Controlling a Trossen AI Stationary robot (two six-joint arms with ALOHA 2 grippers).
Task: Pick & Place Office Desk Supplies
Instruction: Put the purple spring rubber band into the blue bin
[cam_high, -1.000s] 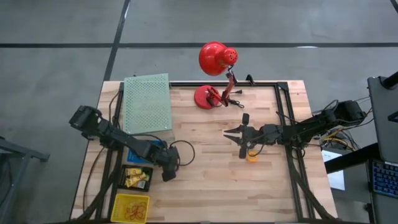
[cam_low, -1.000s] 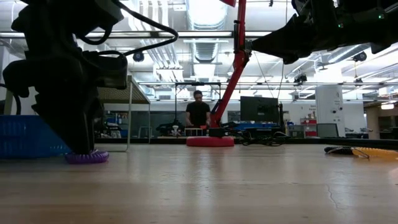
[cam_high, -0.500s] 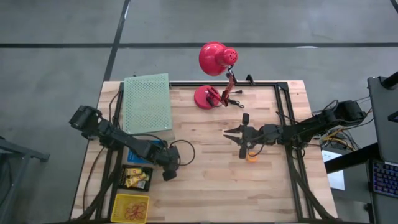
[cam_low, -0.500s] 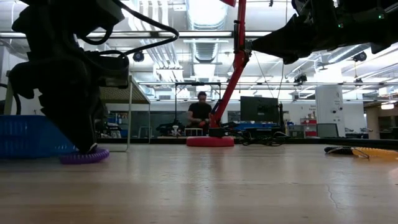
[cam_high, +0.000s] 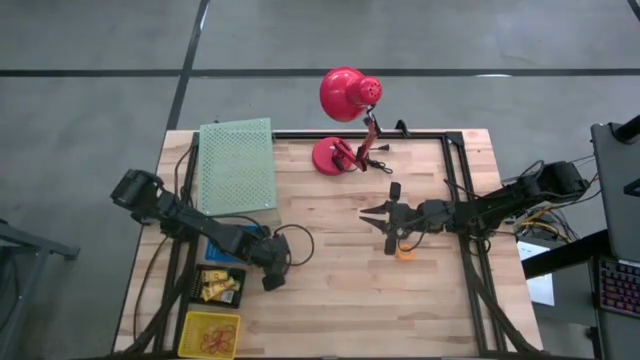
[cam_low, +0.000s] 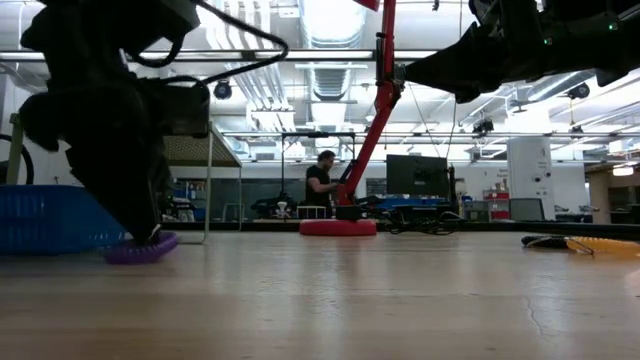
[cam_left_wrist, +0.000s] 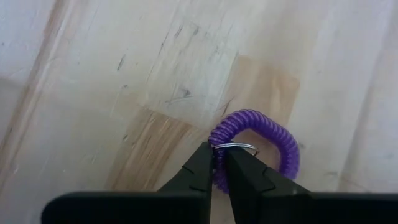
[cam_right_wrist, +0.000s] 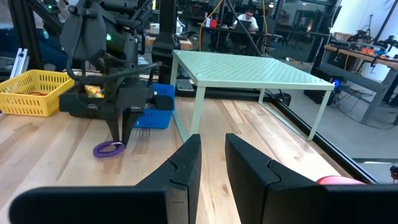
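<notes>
1. Left gripper (cam_left_wrist: 217, 163) fingers clamped on near rim of purple coil ring (cam_left_wrist: 258, 144), bench's near-left, beside blue bin (cam_right_wrist: 155, 107).
2. Ring flat, extends beyond fingertips; left arm nearest.
3. Right gripper (cam_right_wrist: 211, 163) mid-bench, fingers slightly apart, empty.

high view: straight down over the whole table (cam_high: 330, 290); red lamp (cam_high: 345, 95) at 12 o'clock.
low view: level at tabletop height, facing across into the room.
left wrist view: very close, down onto the purple ring (cam_left_wrist: 255, 146).
right wrist view: farther off, facing across.
shared: purple ring appears in low and both wrist views.
</notes>
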